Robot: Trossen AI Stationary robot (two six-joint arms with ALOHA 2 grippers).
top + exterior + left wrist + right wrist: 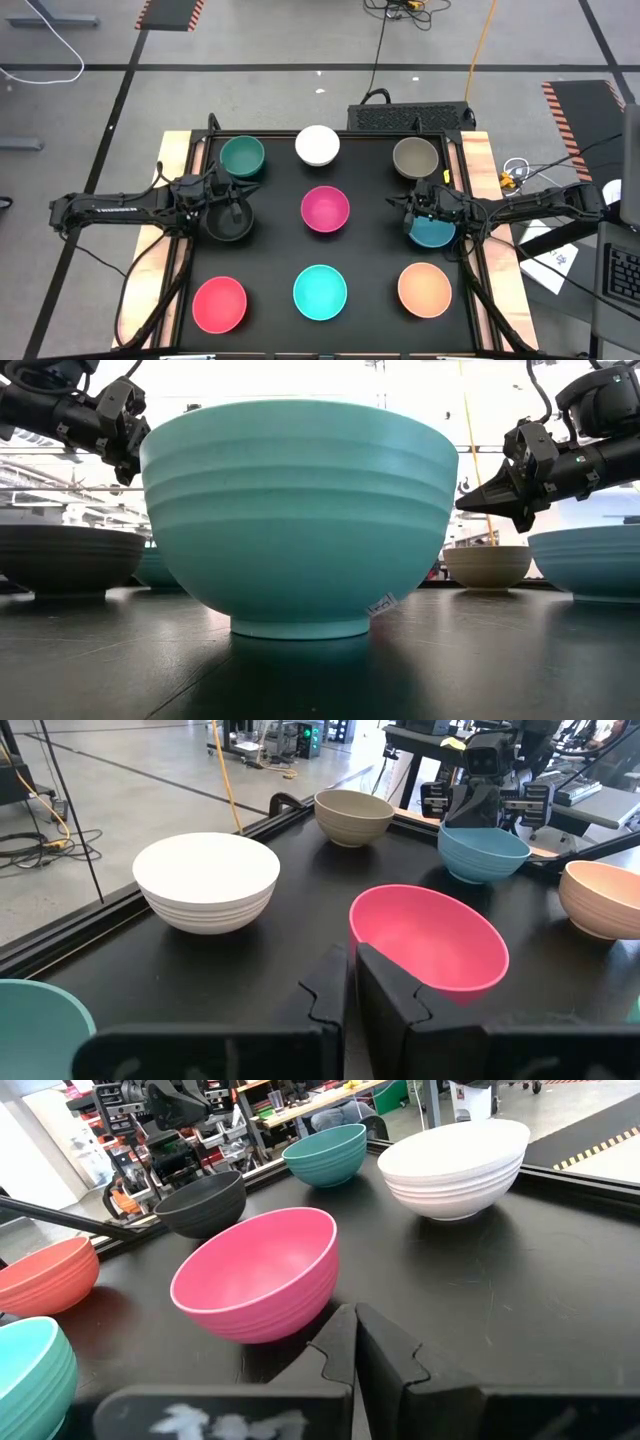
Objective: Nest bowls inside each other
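Nine bowls are sitting apart in a grid, none nested. The left gripper (232, 207) is hovering over the black bowl (228, 221), the right gripper (418, 213) over the blue bowl (433, 232), both empty with fingers pressed together. Opening wide and straddling one rim should be giving the surest grasp.

Black table top (370, 250), wooden side rails (176, 150), floor cables (400, 8)

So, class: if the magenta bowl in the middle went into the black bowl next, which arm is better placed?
Probably the left. The left gripper, fingers shut, hovers over the black bowl, beside the magenta bowl. The right gripper is over the blue bowl.
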